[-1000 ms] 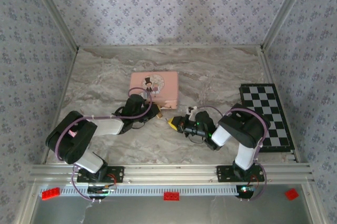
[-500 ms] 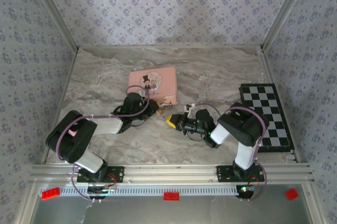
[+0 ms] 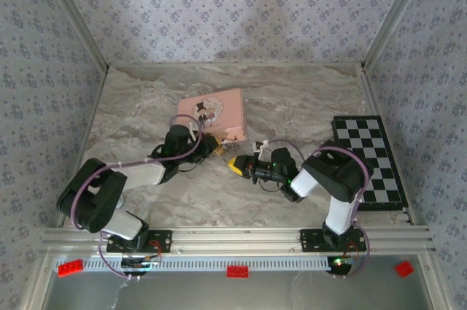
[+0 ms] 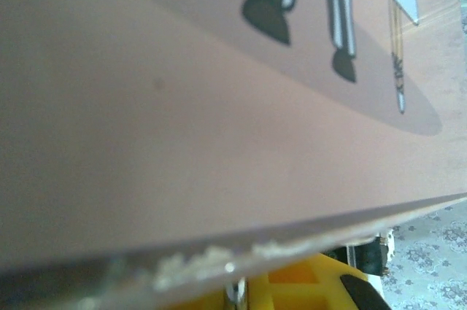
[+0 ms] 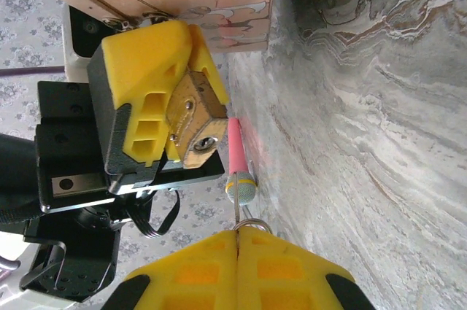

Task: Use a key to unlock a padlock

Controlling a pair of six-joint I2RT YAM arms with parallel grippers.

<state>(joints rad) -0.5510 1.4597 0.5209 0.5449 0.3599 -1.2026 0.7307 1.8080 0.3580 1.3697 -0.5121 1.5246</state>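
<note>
My left gripper is clamped on the padlock, with its keyhole face turned toward my right gripper. The right gripper's 2 pads are pressed together on the ring of the key. The key lies just beside that face, not in the hole. The pink tin has its front edge close behind the padlock. The bare marble table lies open on the near side.
</note>
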